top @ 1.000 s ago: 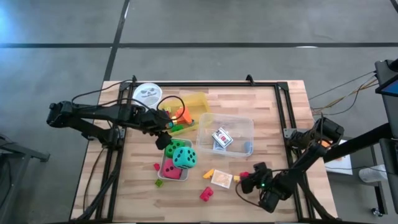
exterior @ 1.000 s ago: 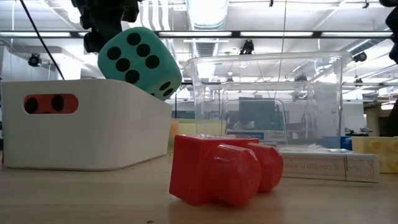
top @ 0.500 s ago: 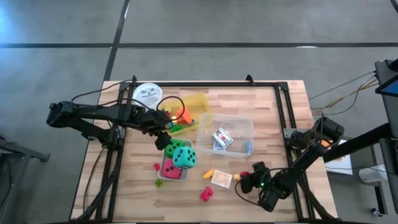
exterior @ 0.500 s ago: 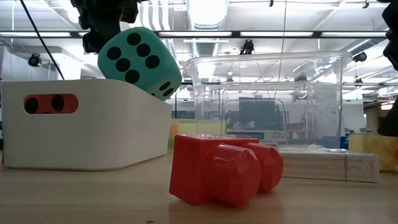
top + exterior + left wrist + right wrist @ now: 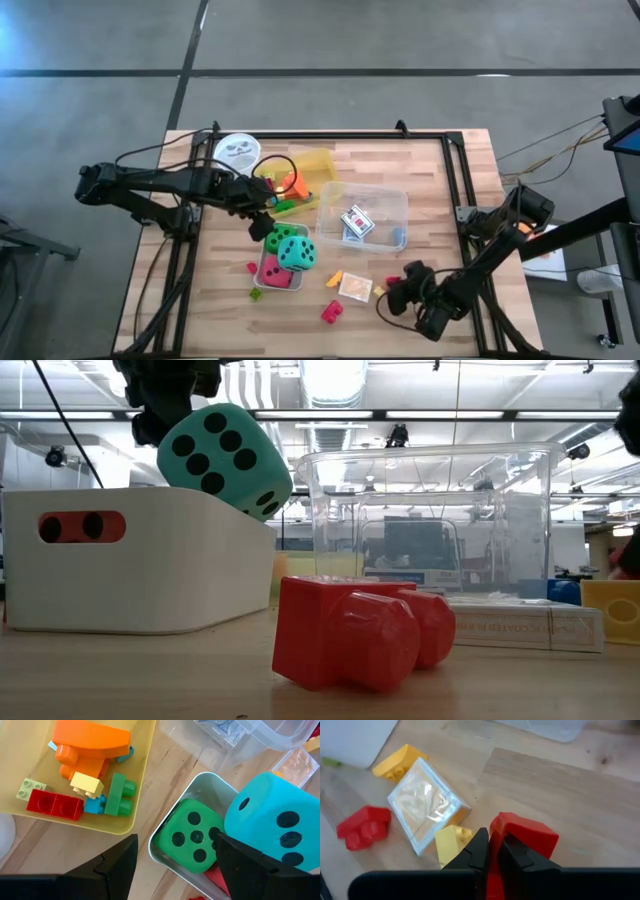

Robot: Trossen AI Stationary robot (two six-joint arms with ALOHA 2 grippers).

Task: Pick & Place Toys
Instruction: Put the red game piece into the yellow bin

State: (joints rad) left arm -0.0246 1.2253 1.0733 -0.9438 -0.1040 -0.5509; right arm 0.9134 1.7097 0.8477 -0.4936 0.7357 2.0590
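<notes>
A: What does the right gripper hold?
B: Nothing; its fingers are shut by a red block near the table's front edge, beside a yellow block and a wrapped card pack.
A: And farther back?
B: The left gripper hangs with fingers apart, holding nothing, over the white bin with the green die and teal die.

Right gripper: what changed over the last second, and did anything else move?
The right gripper closed its jaws by the red block near the table's front edge and shifted slightly; in the low view a yellow block at the far right moved a little. The left gripper stayed open above the white bin, and the teal die and clear box did not move.
</notes>
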